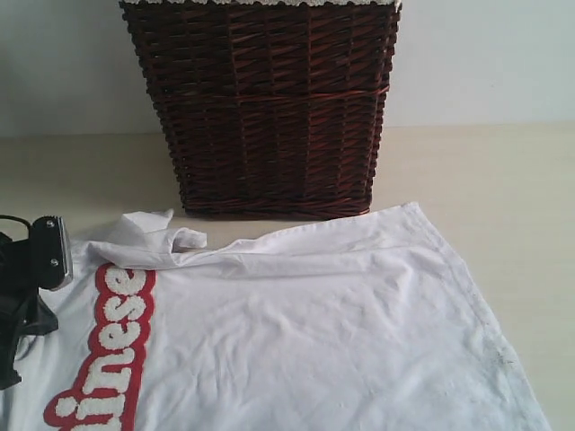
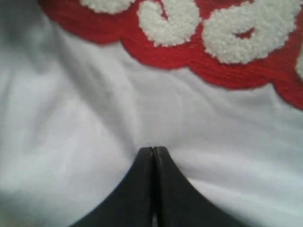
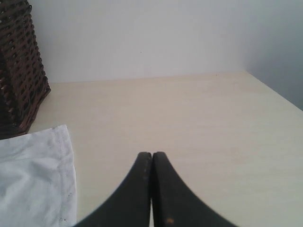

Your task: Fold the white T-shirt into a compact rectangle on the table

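The white T-shirt lies spread over the table, its upper edge rumpled in front of the basket. Its red-outlined fuzzy white lettering runs along the left side. My left arm hangs over the shirt's left edge. In the left wrist view the left gripper is shut, its tips right at the white cloth just below the lettering; no cloth shows between the jaws. My right gripper is shut and empty over bare table, with the shirt's hem off to one side.
A dark wicker basket with white lace trim stands against the wall just behind the shirt; it also shows in the right wrist view. Bare table lies to the right of the shirt.
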Action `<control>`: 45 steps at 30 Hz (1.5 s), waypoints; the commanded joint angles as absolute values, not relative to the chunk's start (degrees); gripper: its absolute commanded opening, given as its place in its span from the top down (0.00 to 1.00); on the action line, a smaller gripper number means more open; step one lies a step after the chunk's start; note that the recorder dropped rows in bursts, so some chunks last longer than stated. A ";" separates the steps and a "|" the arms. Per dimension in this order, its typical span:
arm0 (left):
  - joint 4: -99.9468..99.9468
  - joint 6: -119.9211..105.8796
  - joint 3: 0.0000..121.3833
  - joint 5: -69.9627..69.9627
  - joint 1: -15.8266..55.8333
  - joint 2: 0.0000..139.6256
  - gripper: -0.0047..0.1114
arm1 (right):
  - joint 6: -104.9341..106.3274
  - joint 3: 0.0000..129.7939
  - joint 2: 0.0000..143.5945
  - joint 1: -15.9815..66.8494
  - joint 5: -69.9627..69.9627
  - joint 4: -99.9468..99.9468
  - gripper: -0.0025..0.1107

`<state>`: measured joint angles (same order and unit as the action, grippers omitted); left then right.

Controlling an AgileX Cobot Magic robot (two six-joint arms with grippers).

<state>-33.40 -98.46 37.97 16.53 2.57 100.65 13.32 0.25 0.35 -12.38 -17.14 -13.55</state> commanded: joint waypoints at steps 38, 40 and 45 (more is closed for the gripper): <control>-92.42 -119.50 71.26 14.60 3.43 128.49 0.96 | 13.36 0.00 0.00 -12.35 -16.59 -13.39 0.98; -98.59 -119.50 72.75 9.46 3.43 129.30 0.96 | 13.36 0.00 0.00 -12.35 -16.59 -13.39 0.98; -99.95 -113.14 76.02 1.67 2.81 129.52 0.96 | 13.36 0.00 0.00 -12.35 -16.59 -13.39 0.98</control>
<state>-99.25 -116.89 75.19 6.58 3.50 128.63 13.32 0.25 0.35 -12.38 -17.14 -13.55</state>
